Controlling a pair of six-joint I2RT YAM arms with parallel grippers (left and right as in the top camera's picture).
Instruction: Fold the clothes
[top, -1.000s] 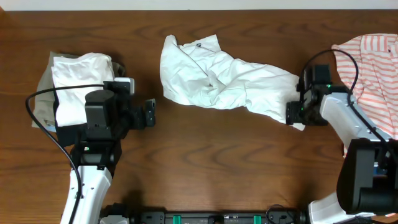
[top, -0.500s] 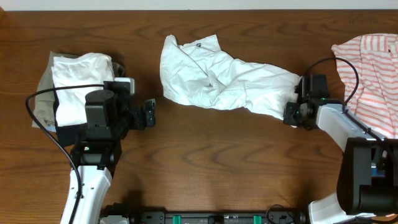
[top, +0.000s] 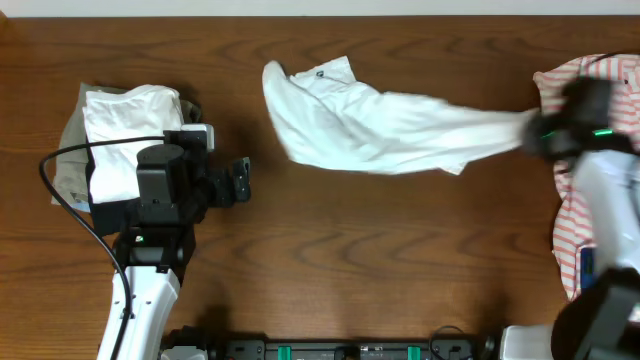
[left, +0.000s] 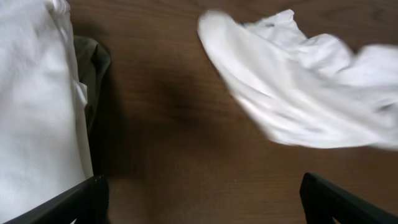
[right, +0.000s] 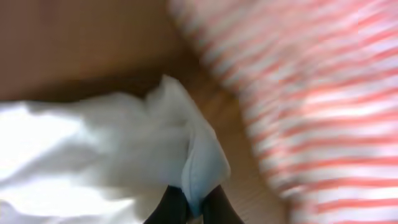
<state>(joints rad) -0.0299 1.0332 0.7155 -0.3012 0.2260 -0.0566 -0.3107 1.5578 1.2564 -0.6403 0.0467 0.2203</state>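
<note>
**Asker:** What does the overhead view show?

**Describer:** A white shirt (top: 370, 125) lies drawn out long across a wooden table (top: 350, 270). Its collar end is at the left and its other end narrows to a point at the right. The right gripper (top: 545, 130) is at that narrow end, too blurred from above to judge its grip. Just right of the shirt, partly under that arm, is a coral-and-white striped garment (top: 568, 235). Well left of the shirt, a folded white garment (top: 125, 120) rests on a khaki one (top: 68, 150). The left gripper (top: 240, 180) is between that stack and the shirt, apart from both.

**Asker:** And the left wrist view?

**Describer:** The left gripper's two dark fingers (left: 74, 202) show only at the bottom corners, spread wide with bare table between them. The white shirt (left: 298, 93) lies ahead, blurred, touching neither finger. Left of the shirt are the folded white garment (left: 37, 93) and the khaki edge (left: 94, 68) beneath it.

**Asker:** The right wrist view?

**Describer:** It is blurred. The right gripper (right: 193, 208) has its dark fingers pressed together at the bottom edge, pinching a corner of the white shirt (right: 93, 149), which spreads away to the left. Right of the shirt lies the striped garment (right: 323, 93), with brown table (right: 74, 43) showing between them.
</note>
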